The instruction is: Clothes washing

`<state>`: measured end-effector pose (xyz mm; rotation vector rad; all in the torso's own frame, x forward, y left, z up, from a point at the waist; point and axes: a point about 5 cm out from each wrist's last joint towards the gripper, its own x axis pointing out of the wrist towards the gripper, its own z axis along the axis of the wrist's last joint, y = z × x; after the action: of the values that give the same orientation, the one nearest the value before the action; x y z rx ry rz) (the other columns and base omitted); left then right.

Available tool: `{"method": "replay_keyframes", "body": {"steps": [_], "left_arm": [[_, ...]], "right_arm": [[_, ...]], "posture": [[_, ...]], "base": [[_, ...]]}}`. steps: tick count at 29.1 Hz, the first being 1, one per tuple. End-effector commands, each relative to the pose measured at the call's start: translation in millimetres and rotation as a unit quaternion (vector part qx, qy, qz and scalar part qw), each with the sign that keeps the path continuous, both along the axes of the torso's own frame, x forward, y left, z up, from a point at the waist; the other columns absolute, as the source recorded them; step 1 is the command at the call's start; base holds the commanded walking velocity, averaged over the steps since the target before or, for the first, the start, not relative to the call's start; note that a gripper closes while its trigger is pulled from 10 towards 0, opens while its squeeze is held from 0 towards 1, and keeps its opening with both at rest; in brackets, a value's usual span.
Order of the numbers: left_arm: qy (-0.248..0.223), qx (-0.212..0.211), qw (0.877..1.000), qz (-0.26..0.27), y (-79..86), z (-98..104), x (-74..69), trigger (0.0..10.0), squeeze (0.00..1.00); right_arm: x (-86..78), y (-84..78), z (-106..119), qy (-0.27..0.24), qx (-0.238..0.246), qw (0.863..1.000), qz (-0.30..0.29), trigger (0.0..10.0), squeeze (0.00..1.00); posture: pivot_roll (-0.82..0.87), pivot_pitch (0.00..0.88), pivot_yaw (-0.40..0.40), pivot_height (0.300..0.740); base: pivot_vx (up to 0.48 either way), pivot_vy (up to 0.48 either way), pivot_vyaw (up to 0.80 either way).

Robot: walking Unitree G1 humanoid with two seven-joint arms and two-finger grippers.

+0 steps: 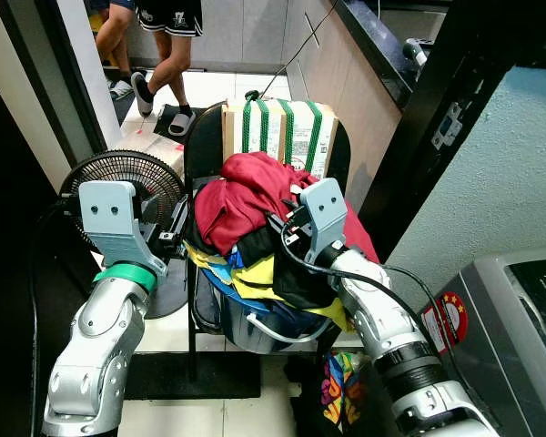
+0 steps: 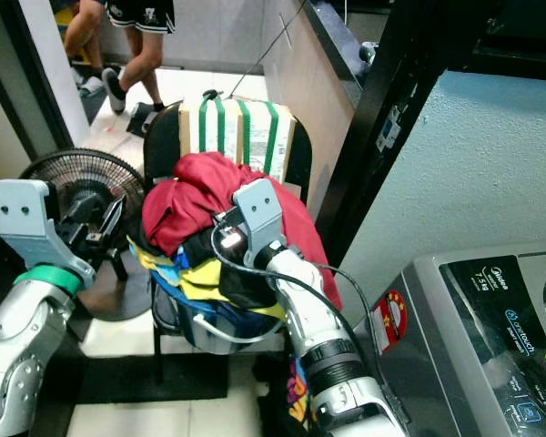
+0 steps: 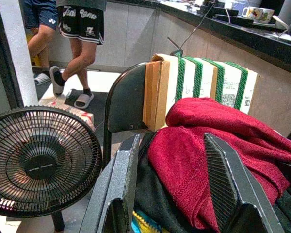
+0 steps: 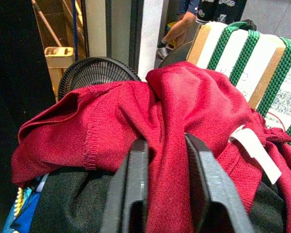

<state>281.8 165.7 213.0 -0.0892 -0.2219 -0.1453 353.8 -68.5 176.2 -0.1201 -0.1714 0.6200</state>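
Observation:
A red garment lies on top of a heap of clothes, with black, yellow and blue pieces under it, in a basket on a black chair. My right gripper is at the heap's right side, open around a fold of the red garment; in the left eye view it sits by the dark clothes. My left gripper is open at the heap's left side, its fingers left of the red cloth, clear of it.
A black floor fan stands just left of the chair, behind my left arm. A cardboard box with green straps leans on the chair back. The grey washing machine is at lower right. A person's legs are far back. Colourful cloth lies on the floor.

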Motion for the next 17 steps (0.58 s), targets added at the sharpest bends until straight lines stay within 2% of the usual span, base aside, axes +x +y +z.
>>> {"method": "replay_keyframes", "body": {"steps": [1, 10, 11, 12, 13, 14, 15, 17], "left_arm": [[0.009, 0.001, 1.000, -0.003, -1.2, -2.6, -1.2, 10.0, 0.00], [0.008, 0.004, 1.000, -0.007, -2.5, -1.7, -0.9, 10.0, 0.00], [0.007, 0.004, 1.000, -0.009, -2.6, -1.2, -0.6, 10.0, 0.00], [0.006, 0.005, 1.000, -0.009, -2.7, -0.9, -0.3, 10.0, 0.00], [0.006, 0.005, 1.000, -0.009, -2.7, -0.9, -0.3, 10.0, 0.00], [0.006, 0.005, 1.000, -0.011, -2.8, -0.6, -0.2, 10.0, 0.00], [0.006, 0.005, 1.000, -0.011, -2.8, -0.6, -0.2, 10.0, 0.00], [0.004, 0.006, 1.000, -0.012, -2.5, 0.3, -0.2, 10.0, 0.00]], "right_arm": [[-0.9, 1.6, -4.3, 0.006, -0.003, 1.000, 0.005, 0.0, 0.00], [-1.9, 2.4, -2.0, 0.002, 0.005, 1.000, 0.010, 0.0, 0.00], [-1.9, 2.4, 1.2, -0.002, 0.015, 1.000, 0.011, 0.0, 0.00], [-2.7, 2.8, 8.6, -0.009, 0.045, 0.999, 0.018, 0.0, 0.00], [-2.7, 2.8, 8.6, -0.009, 0.045, 0.999, 0.018, 0.0, 0.00], [-4.0, 0.9, 27.7, -0.022, 0.128, 0.991, 0.025, 0.0, 0.00], [-4.0, 0.9, 27.7, -0.022, 0.128, 0.991, 0.025, 0.0, 0.00], [-7.4, -14.1, 64.1, -0.049, 0.290, 0.955, 0.038, 0.0, 0.00]], "posture": [[0.15, 0.065, -0.011, 0.740], [0.15, 0.059, -0.011, 0.740], [0.15, 0.059, -0.011, 0.740], [0.15, 0.053, -0.004, 0.740], [0.15, 0.053, -0.004, 0.740], [0.16, 0.046, -0.003, 0.740], [0.16, 0.046, -0.003, 0.740], [0.16, 0.038, -0.001, 0.740]], "base": [[0.000, 0.000, 0.00], [0.000, 0.000, 0.00], [0.000, 0.000, 0.00], [0.000, 0.000, 0.00], [0.000, 0.000, 0.00], [0.000, 0.000, 0.00], [0.000, 0.000, 0.00], [0.000, 0.000, 0.00]]}}
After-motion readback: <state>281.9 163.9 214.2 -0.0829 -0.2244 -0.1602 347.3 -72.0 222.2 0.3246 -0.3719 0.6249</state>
